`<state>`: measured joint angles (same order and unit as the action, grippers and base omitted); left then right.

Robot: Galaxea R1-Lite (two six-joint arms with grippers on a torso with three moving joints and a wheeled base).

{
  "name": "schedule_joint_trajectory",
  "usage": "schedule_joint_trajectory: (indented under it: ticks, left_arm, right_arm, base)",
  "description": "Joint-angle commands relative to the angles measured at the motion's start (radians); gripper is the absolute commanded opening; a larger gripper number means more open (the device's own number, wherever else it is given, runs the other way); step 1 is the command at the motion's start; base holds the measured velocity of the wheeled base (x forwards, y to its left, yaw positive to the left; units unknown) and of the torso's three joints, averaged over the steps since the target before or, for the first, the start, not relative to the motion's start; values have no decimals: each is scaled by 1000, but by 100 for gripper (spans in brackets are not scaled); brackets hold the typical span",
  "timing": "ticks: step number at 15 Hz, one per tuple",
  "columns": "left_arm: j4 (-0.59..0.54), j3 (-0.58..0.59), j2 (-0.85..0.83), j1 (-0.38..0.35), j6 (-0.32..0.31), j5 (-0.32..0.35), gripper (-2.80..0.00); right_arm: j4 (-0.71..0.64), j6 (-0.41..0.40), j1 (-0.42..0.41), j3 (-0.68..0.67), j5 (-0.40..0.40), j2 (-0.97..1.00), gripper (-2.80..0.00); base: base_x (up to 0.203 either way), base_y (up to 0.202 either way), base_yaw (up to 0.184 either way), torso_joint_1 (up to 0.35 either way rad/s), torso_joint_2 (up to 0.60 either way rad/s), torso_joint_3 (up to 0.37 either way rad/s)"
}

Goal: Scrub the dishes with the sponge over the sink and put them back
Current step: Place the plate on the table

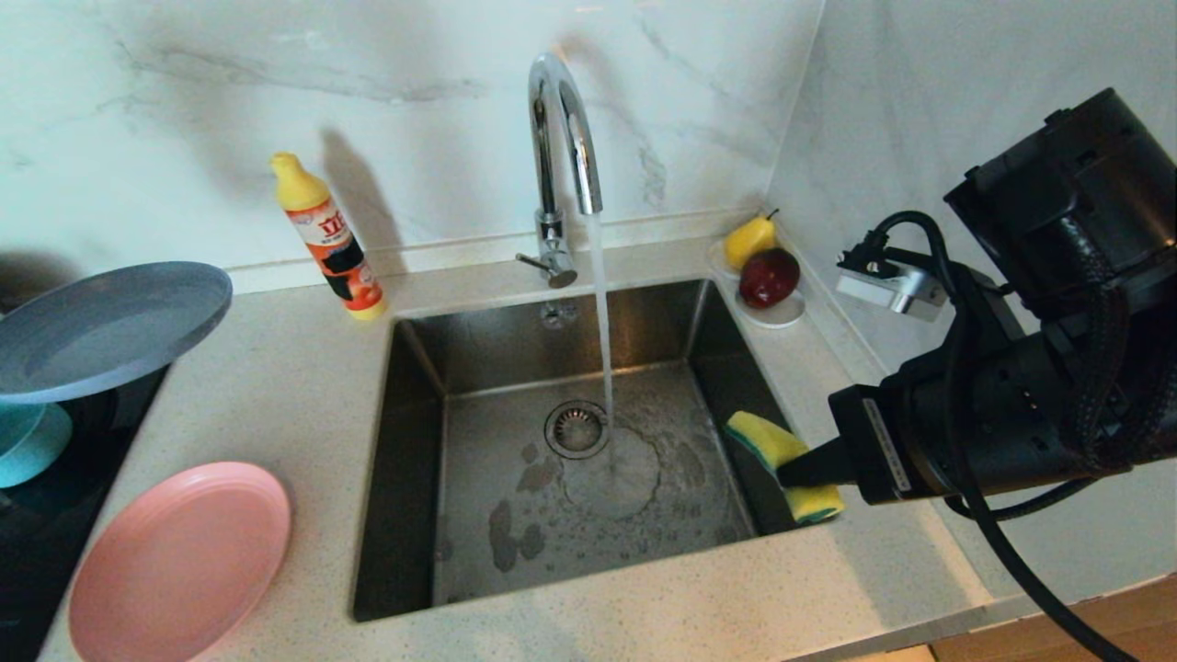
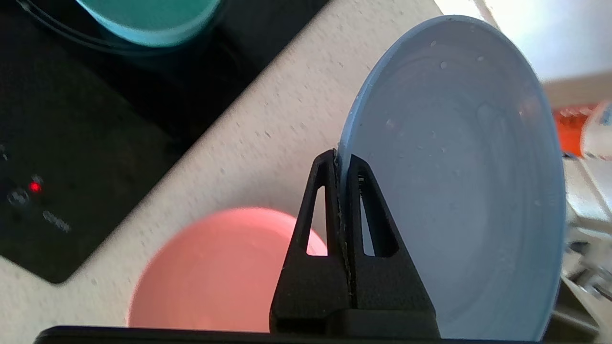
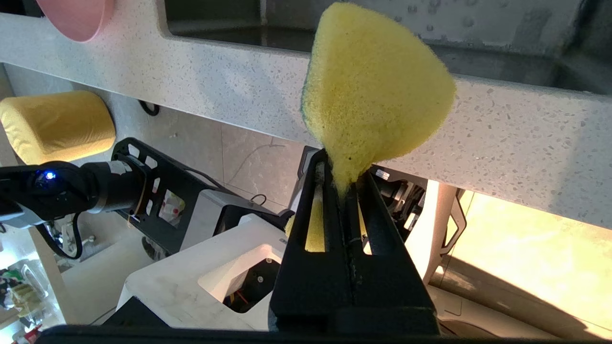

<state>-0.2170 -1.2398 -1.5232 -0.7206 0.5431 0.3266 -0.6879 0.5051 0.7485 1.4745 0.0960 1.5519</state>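
Note:
My left gripper (image 2: 340, 162) is shut on the rim of the blue plate (image 2: 459, 181). It holds the plate (image 1: 110, 326) tilted in the air at the far left, over the counter and hob; in the head view the gripper itself is out of sight. The pink plate (image 1: 179, 561) lies on the counter at the front left, and the teal bowl (image 1: 32, 441) stands on the hob under the blue plate. Over the right side of the sink (image 1: 409, 432), my right gripper (image 1: 791, 476) is shut on the bent yellow-and-green sponge (image 1: 782, 460). Water runs from the tap (image 1: 561, 119) into the basin.
An orange detergent bottle (image 1: 329, 239) stands behind the sink on the left. At the back right corner a white saucer (image 1: 782, 317) carries a yellow pear (image 1: 749, 241) and a red apple (image 1: 769, 276). The black hob (image 1: 55, 515) fills the left edge.

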Motion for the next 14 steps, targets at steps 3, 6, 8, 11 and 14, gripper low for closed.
schedule_joint_trajectory:
  ticks: [3,6,8,11,14]
  left_arm:
    - [72,-1,-120,-9,-44,3,-280]
    - [144,-29,-220,-10,-86,9,-280]
    - [165,-83,-285,-10,-96,51,-280]
    - [169,-134,-345,-9,-108,93,-280]
    - [171,-153,-407,-8,-157,94,-280]
  right_arm:
    - [-2,4,0,0,2,14,-280]
    - [-2,4,-1,1,4,28,-280]
    - [-2,4,0,1,4,34,-280]
    - [6,4,0,0,5,34,-280]
    - [13,4,0,-3,11,36,-280]
  base:
    - [0,0,0,0,0,0]
    - [0,0,0,0,0,0]
    - [0,0,0,0,0,0]
    - [0,0,0,0,0,0]
    - [0,0,0,0,0,0]
